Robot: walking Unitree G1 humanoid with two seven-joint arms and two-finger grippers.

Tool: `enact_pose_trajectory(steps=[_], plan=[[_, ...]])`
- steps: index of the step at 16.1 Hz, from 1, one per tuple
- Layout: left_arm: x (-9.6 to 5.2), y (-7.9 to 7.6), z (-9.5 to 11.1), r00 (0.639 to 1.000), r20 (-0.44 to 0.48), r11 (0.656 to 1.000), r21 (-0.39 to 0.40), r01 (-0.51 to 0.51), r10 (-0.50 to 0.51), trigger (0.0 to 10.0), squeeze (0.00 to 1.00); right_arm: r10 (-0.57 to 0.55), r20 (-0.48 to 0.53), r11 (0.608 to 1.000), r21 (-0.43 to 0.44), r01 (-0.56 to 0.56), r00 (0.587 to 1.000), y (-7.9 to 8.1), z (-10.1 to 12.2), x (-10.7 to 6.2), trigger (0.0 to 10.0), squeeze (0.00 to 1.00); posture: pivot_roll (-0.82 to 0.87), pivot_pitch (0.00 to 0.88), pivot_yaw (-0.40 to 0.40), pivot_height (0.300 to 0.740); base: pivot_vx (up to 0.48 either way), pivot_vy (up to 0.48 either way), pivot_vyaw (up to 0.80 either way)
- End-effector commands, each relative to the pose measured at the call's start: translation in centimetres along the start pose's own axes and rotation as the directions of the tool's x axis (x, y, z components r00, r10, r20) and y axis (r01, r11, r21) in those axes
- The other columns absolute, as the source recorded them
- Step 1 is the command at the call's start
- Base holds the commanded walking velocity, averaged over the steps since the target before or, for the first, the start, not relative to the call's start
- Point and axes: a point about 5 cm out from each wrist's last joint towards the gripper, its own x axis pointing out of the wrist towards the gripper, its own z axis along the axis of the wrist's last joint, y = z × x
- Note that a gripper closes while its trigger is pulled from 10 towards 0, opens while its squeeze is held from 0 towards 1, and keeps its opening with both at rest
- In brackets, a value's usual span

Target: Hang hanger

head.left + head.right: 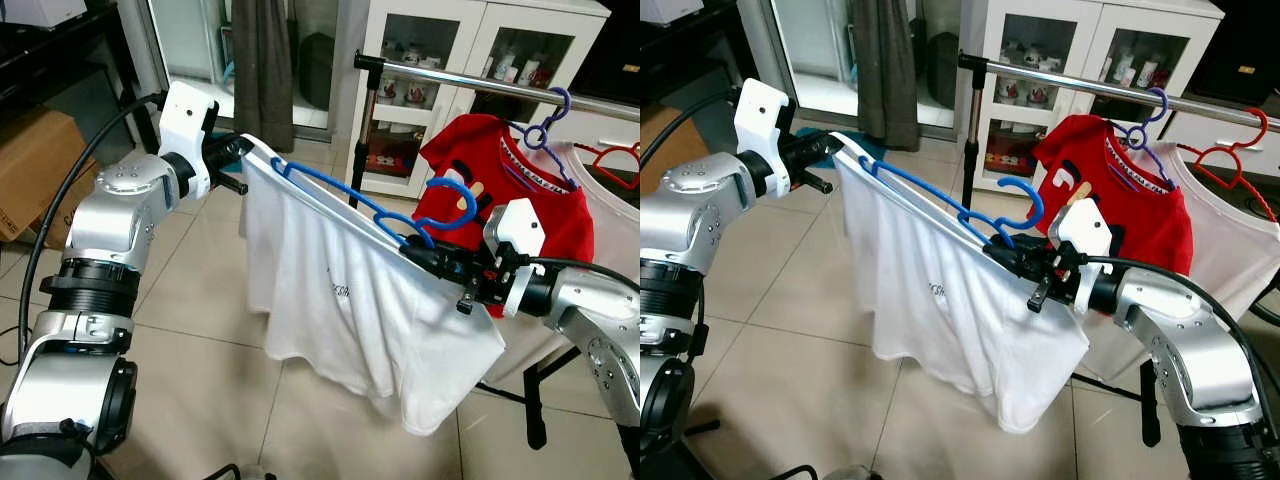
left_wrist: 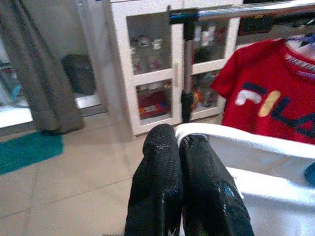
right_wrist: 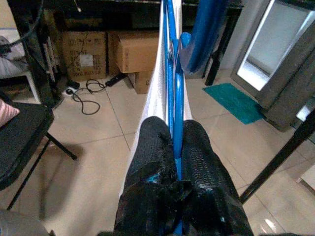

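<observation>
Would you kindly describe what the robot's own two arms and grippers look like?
Both arms are rounded silver metal segments with black joint bands and black cables alongside. Each wrist carries a white boxy housing. The left gripper and right gripper each have two long black textured fingers.

Both arms: silver cast-metal shells, rounded joint housings, black ring seams between segments. White plastic camera block on each wrist. Left gripper point(image 1: 236, 150) and right gripper point(image 1: 425, 255): long black fingers point(image 2: 156, 182) with textured, pebbled rubber skin. Black cable point(image 1: 70, 175) loops along the left arm; another black cable point(image 1: 1200, 290) runs over the right forearm.
</observation>
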Motion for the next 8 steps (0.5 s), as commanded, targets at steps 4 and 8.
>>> enact_pose_trajectory(steps=[4, 8], plan=[[1.5, -2.2, -1.6, 0.999, 0.013, 0.985, -0.168, 0.033, -0.032, 0.0, 0.00, -0.084, 0.269, 0.986, 0.162, 0.041, 0.960, -0.2, 3.0, 1.3, 0.0, 0.00, -0.07, 0.000, 0.010, 0.740, 0.000, 0.000, 0.00], [3.5, -7.8, -1.6, 0.982, 0.058, 0.956, -0.225, 0.189, -0.180, 0.0, 0.00, -0.452, 0.358, 0.853, 0.441, 0.279, 0.817, -2.9, 4.4, 3.9, 0.0, 0.00, -0.08, 0.000, 0.021, 0.740, 0.000, 0.000, 0.00]])
